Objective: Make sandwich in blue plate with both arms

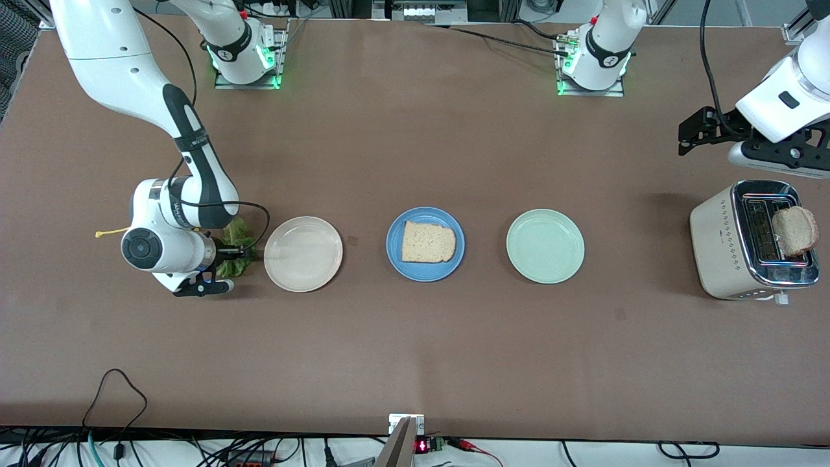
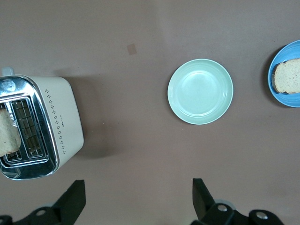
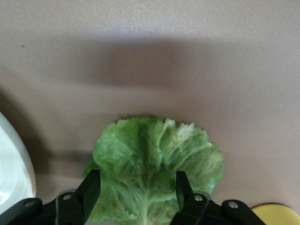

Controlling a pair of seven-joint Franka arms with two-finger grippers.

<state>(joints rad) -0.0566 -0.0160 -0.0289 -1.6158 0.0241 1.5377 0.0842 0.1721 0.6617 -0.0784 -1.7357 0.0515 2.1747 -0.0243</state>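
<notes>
You're working the lettuce step: right tool [image 3: 137, 199], fingers apart, is straddling the lettuce leaf [image 3: 154, 168] on the worktop beside the beige plate [image 1: 303, 253]; left tool [image 2: 136, 199] is waiting apart near the toaster [image 1: 746, 243]; next you're clamping and carrying to the bread slice [image 1: 428, 243] on the blue plate [image 1: 425, 272].

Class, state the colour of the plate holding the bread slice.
Medium blue; the blue plate shows best in the front view.

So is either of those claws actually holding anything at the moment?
Neither holds anything. The right gripper is open astride the lettuce leaf on the table; the left gripper is open, empty, above the toaster.
</notes>
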